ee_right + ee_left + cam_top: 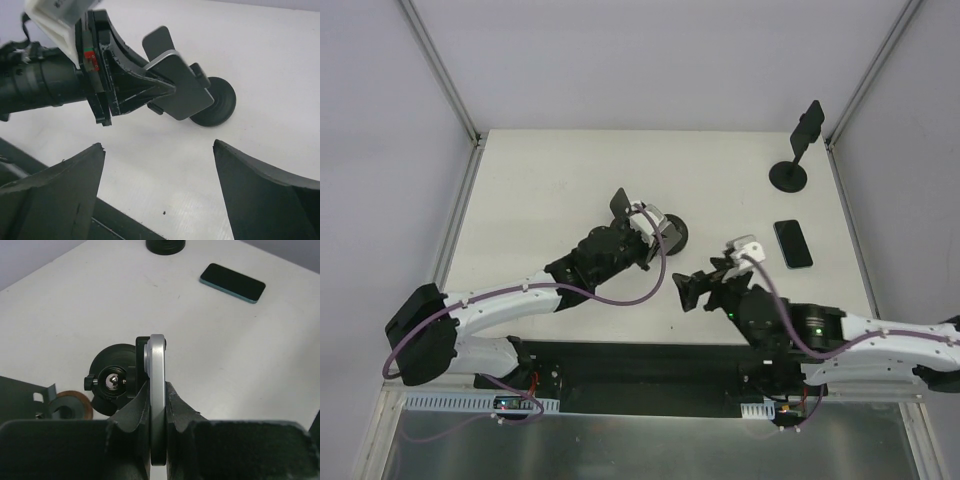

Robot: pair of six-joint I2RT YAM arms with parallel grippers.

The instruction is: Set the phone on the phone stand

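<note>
The phone [792,243], dark and flat, lies on the white table right of centre; it also shows in the left wrist view [232,282]. A phone stand with a round black base [672,233] and a grey plate [157,355] sits mid-table. My left gripper [642,222] is shut on that plate edge-on [157,387], the base [112,365] just left of it. My right gripper [695,290] is open and empty, high over the table, apart from the stand. In the right wrist view [159,146] it faces the plate [185,92] and base [220,107].
A second black stand [800,150] with a tall post stands upright at the back right corner; its base shows in the left wrist view [165,245]. A metal frame [470,130] rims the table sides. A black strip [640,365] runs along the near edge.
</note>
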